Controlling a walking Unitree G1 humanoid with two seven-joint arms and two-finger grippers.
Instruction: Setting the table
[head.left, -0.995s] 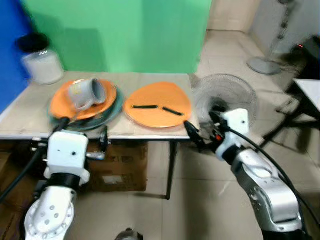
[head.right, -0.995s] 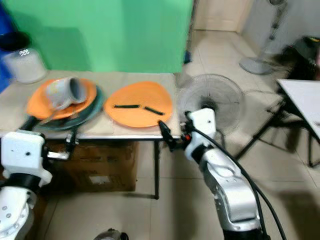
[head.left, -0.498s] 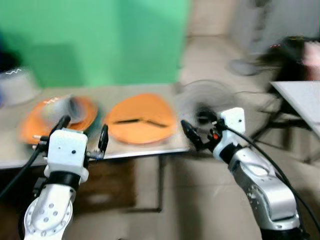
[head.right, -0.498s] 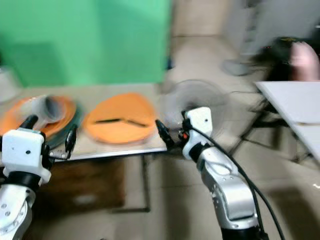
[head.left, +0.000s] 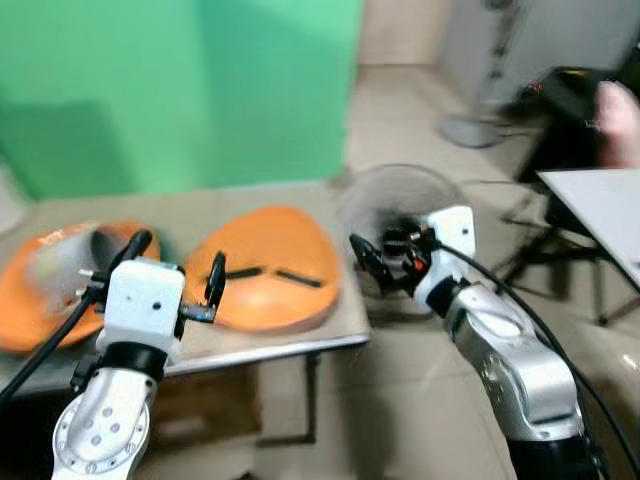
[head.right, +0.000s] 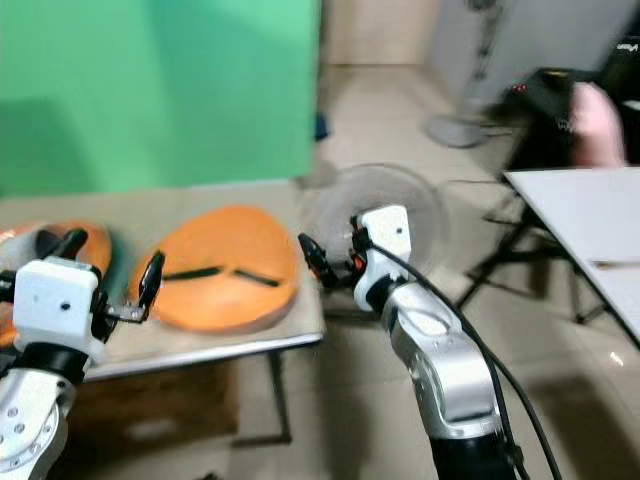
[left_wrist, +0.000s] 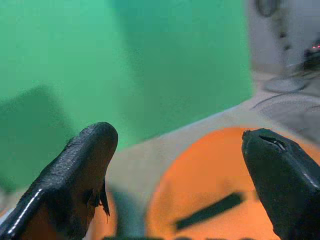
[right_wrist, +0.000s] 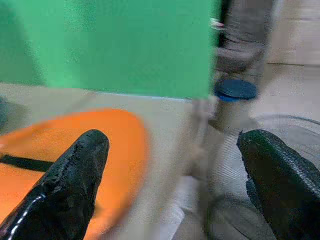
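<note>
Orange plate (head.left: 268, 283) with two black sticks (head.left: 262, 273) lying flat on surface (head.left: 210, 345), beside stacked orange and dark green plates (head.left: 40, 300) holding tipped cup (head.left: 65, 270). Left gripper (head.left: 175, 270) raised before surface, fingers apart. Right gripper (head.left: 372, 262) off surface corner near floor fan (head.left: 390, 205), fingers apart. No legible writing; frames blurred.
</note>
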